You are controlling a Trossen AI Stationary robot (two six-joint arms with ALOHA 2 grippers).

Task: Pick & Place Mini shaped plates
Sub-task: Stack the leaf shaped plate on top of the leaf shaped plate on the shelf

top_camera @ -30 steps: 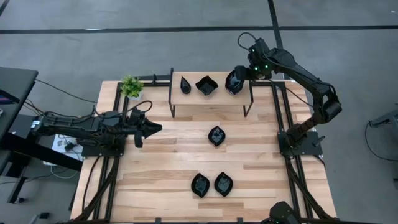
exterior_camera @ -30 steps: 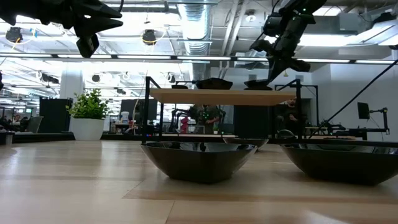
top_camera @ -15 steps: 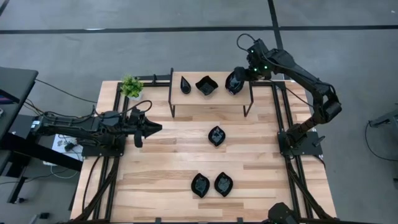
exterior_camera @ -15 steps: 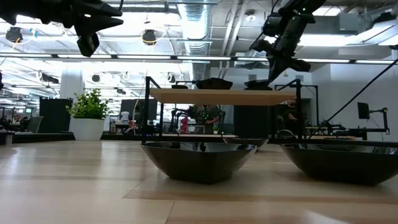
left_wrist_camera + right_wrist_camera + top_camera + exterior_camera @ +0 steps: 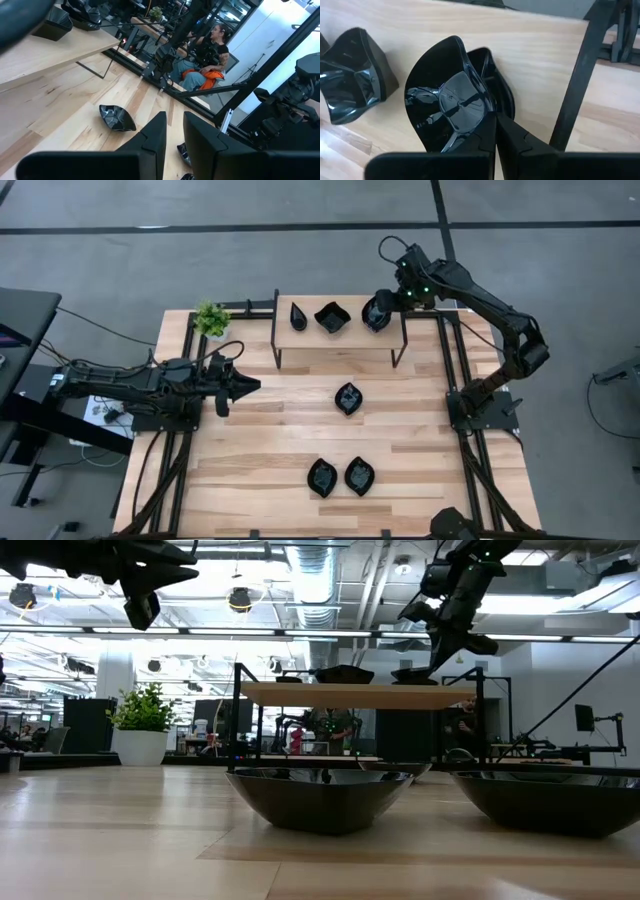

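The wooden worktop [image 5: 250, 460] carries a raised shelf [image 5: 340, 340], and over that shelf's end the right gripper [image 5: 495, 120] has its jaws pinched tight on the rim of a leaf-shaped plate [image 5: 451, 102], tilted up on edge. Beside those jaws on the shelf sit a wavy square plate [image 5: 332, 316] and, beyond it, a teardrop plate [image 5: 298, 314]. Well away, the left gripper [image 5: 250, 386] hovers with narrow, empty jaws, three loose plates [image 5: 348, 398] lying ahead of them, a small plant [image 5: 210, 318] off to one side.

Seven mini shaped plates [image 5: 349, 398], one raised shelf [image 5: 340, 340], one small plant [image 5: 210, 318], two arms.
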